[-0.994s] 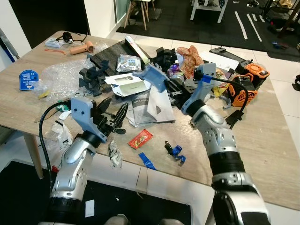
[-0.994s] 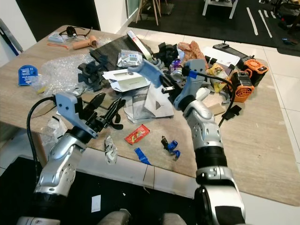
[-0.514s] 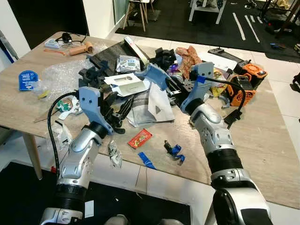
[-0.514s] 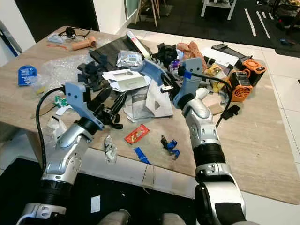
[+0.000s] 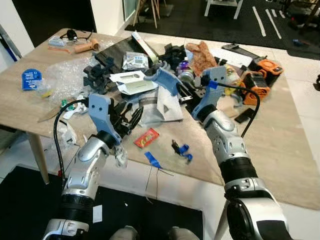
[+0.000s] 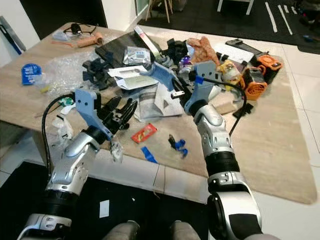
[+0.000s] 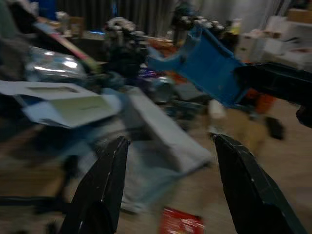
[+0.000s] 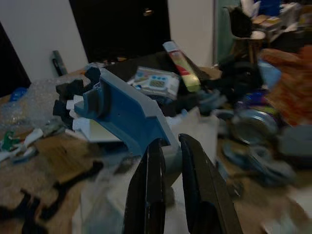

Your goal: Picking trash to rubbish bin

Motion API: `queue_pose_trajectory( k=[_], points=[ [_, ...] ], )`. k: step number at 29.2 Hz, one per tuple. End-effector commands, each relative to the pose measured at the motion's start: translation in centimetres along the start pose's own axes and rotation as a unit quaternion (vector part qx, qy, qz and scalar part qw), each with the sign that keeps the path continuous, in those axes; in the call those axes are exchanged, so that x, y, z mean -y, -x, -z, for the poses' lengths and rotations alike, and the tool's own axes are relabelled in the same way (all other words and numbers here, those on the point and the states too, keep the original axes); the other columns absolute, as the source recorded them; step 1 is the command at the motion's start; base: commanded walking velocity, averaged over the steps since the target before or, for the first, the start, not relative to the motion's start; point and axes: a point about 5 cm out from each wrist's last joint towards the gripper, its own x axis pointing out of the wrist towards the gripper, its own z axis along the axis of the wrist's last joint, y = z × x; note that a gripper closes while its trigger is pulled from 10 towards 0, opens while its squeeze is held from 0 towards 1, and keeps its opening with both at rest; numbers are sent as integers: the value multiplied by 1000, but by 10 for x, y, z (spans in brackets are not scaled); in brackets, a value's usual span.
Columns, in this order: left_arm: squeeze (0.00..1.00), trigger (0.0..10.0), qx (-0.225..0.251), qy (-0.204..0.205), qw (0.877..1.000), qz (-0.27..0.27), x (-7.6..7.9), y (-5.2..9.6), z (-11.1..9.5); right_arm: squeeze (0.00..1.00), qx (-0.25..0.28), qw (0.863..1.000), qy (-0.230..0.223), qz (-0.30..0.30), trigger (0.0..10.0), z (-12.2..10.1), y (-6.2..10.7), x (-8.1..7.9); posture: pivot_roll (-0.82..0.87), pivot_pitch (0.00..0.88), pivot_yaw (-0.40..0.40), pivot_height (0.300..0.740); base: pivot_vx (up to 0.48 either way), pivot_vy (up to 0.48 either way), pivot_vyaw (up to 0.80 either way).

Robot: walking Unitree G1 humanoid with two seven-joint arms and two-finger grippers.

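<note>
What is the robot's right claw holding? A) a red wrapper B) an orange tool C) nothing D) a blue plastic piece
D: the right claw is shut on the blue plastic piece, lifted over the papers on the table.

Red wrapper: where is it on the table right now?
The red wrapper lies flat near the table's front edge, just right of the open left gripper, with the blue scrap in front of it.
</note>
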Motion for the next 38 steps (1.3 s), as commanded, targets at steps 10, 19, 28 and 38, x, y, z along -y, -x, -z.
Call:
queue_pose_trajectory(
  k=[10, 19, 28, 38],
  points=[
    [0, 10000, -8, -11, 1000, 11, 2, -3, 2, 0, 8, 1000, -4, -1, 10000, -2, -2, 1, -62, 0, -36, 740, -355, 0, 0],
    [0, 10000, -6, -12, 1000, 12, 2, -3, 2, 0, 9, 1000, -3, -2, 10000, -3, -2, 1, -63, 0, -37, 740, -354, 0, 0],
    [0, 10000, 0, -6, 1000, 18, 2, -3, 1, 0, 5, 1000, 3, -15, 10000, -3, -3, -1, -62, 0, -37, 740, -113, 0, 533],
    [0, 10000, 0, -6, 1000, 29, 3, -3, 1, 0, 5, 1000, 6, -20, 10000, -2, -3, -2, -62, 0, -37, 740, 0, 0, 800]
  ],
)
